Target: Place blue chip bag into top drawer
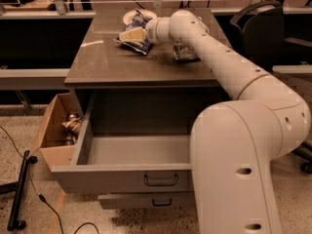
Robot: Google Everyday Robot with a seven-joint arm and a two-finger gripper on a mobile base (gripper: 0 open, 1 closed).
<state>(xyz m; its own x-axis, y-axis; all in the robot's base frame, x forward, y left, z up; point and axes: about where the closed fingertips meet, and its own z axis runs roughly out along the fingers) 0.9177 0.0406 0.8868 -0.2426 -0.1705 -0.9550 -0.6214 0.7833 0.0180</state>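
Observation:
The blue chip bag (pixel 134 42) lies crumpled on the far part of the grey cabinet top (pixel 112 62). My gripper (pixel 130 34) reaches over the top and sits right over the bag, its tan fingers touching or just above it. The top drawer (pixel 122 172) is pulled wide open below the cabinet top, its dark handle (pixel 160 180) on the front panel, and what shows of its inside is bare. My arm hides the drawer's right part.
A crushed silver-green can (pixel 185 52) lies on the cabinet top right of the bag, partly behind my arm. A white plate (pixel 130 17) sits behind the bag. The smaller drawer (pixel 146 200) below is slightly open. A cardboard box (pixel 56 133) with clutter stands at the left.

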